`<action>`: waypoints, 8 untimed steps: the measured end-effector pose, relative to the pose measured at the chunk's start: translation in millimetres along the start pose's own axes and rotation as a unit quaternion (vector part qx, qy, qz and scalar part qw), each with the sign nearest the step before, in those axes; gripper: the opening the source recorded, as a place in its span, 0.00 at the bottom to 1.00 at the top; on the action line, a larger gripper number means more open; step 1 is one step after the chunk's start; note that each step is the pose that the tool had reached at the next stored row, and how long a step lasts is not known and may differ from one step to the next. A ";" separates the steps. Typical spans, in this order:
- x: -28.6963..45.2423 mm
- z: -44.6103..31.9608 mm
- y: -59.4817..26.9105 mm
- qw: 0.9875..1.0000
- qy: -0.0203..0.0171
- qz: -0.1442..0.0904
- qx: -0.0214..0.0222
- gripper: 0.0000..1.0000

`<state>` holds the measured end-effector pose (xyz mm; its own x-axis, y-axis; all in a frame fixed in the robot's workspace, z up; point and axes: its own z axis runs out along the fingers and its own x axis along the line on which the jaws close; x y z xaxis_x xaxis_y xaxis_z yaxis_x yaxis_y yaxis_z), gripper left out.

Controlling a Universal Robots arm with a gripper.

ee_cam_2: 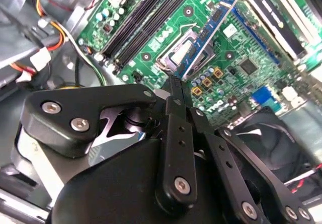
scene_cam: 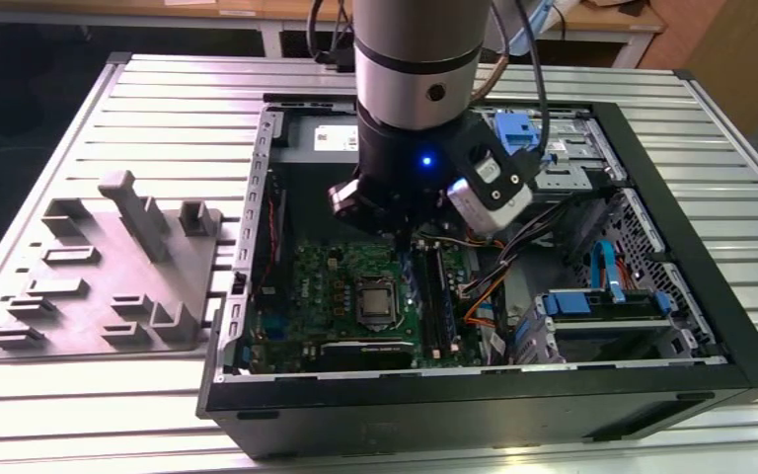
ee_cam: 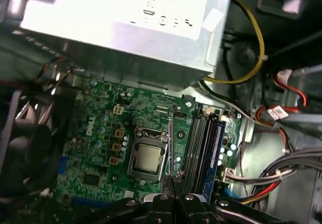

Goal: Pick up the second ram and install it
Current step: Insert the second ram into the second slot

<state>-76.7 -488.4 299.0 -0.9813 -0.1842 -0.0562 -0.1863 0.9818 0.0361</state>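
The second ram (ee_cam_2: 207, 36), thin bluish stick, on edge over green motherboard (ee_cam_2: 166, 30).

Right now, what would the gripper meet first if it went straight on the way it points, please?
Likely the motherboard, and the second ram in the gripper would touch first: it hangs between the processor socket and the memory slots. Depth is unclear.

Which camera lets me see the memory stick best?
The second wrist view: the memory stick shows its flat blue side with chips, held in the hand. In the first wrist view it is a thin edge-on line. In the exterior view it is a dark sliver under the hand, hard to make out.
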 end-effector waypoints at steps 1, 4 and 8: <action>0.0 0.7 0.0 1.000 0.000 0.009 0.001 0.08; 0.2 2.7 -0.1 0.999 -0.001 0.037 0.002 0.08; 0.3 5.5 -0.2 0.997 -0.003 0.072 0.004 0.08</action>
<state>-76.7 -488.4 293.5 -0.9976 -0.0406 -0.0563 -0.0427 0.9984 0.0360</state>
